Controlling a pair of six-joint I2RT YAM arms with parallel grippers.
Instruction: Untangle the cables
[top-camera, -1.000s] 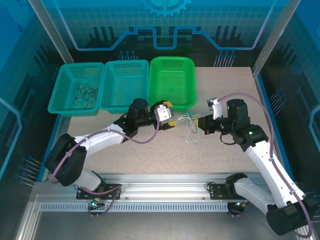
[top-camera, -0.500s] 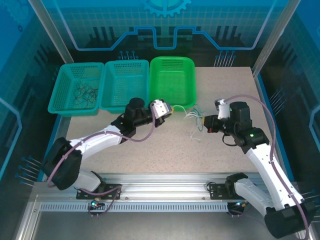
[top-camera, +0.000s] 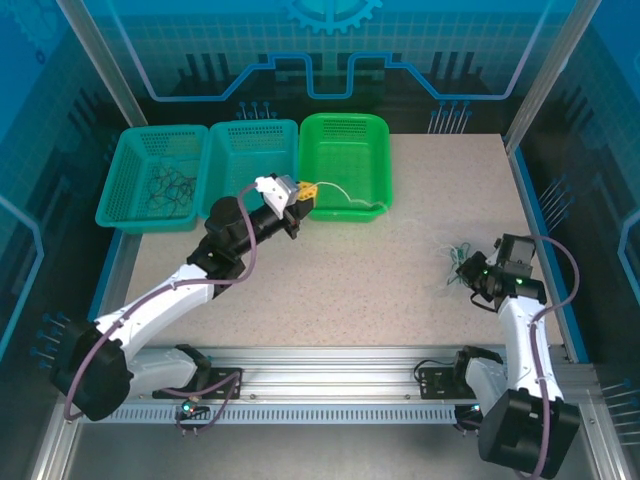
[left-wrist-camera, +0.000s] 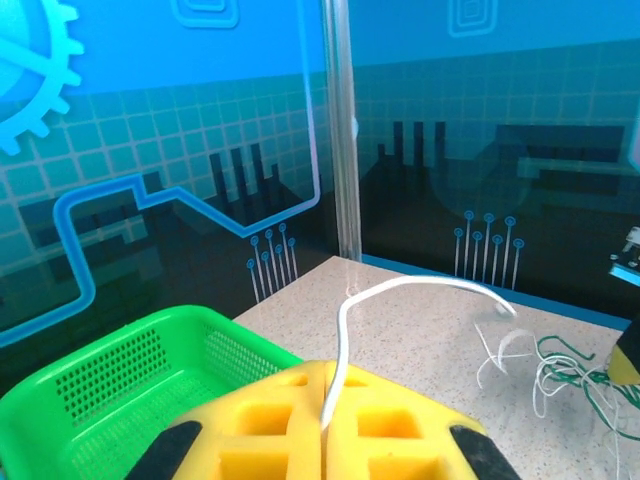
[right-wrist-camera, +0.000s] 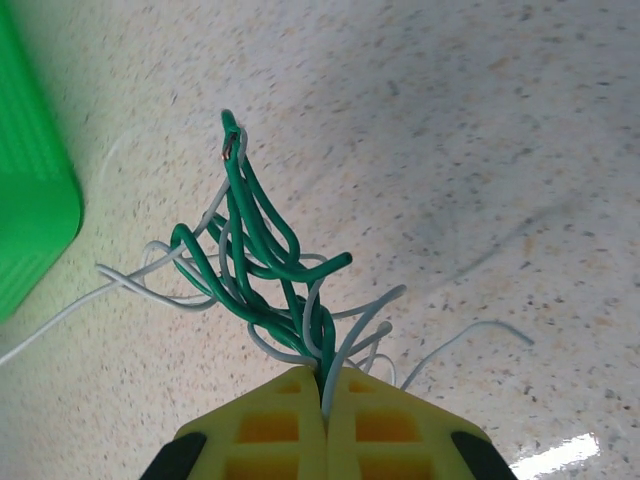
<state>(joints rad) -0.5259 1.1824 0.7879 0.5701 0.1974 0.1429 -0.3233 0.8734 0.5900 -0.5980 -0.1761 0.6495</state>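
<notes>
My left gripper (top-camera: 307, 191) hangs at the front rim of the green basket (top-camera: 345, 150), shut on one white cable (top-camera: 340, 190). In the left wrist view that white cable (left-wrist-camera: 345, 320) rises from between the yellow pads (left-wrist-camera: 260, 420) and arcs right to a free end. At the table's right side, my right gripper (top-camera: 464, 268) is shut on a tangle of green and white cables (top-camera: 455, 250). The right wrist view has the tangle (right-wrist-camera: 265, 260) sprouting from the closed gripper (right-wrist-camera: 325, 385), loops splayed over the table. That same tangle (left-wrist-camera: 560, 370) lies far off in the left wrist view.
Three baskets stand in a row at the back left: a teal basket (top-camera: 130, 190) holding dark cables (top-camera: 170, 185), a second teal basket (top-camera: 250, 165), and the green one, whose corner (right-wrist-camera: 30, 180) is in the right wrist view. Frame posts and blue walls ring the speckled table (top-camera: 350, 290).
The grippers have pulled apart. The left one swung back-left to the green basket with one white cable drawn out; the right one moved right and nearer with the remaining tangle.
</notes>
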